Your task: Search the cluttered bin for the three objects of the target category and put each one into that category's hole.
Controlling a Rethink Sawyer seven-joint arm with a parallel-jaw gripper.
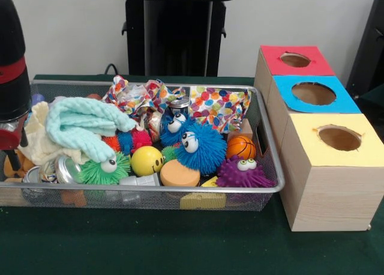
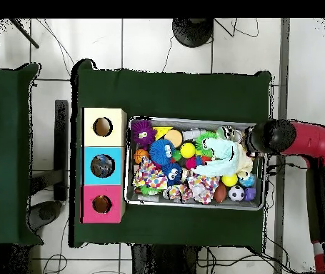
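Note:
The wire mesh bin (image 1: 273, 161) is full of toys and cloths; it also shows in the overhead view (image 2: 193, 121). The red-topped box's hole (image 1: 295, 60) is the farthest of three boxes right of the bin, and shows in the overhead view (image 2: 102, 204). My gripper (image 1: 11, 144) shows only partly at the left edge, low over the bin's left end by the cream cloth (image 1: 39, 140). From above the arm's end (image 2: 266, 137) covers it. No tan plush animal shows clearly. A tan-orange shape (image 1: 15, 166) lies under the arm; I cannot tell what it is.
A mint cloth (image 1: 84, 128), blue (image 1: 198, 146), green (image 1: 107, 169) and purple (image 1: 243, 174) spiky balls, a yellow smiley ball (image 1: 146, 161), a small basketball (image 1: 240, 148) and dotted cloths (image 1: 219, 107) fill the bin. The blue-topped hole (image 1: 313, 93) and yellow-topped hole (image 1: 339, 138) are nearer.

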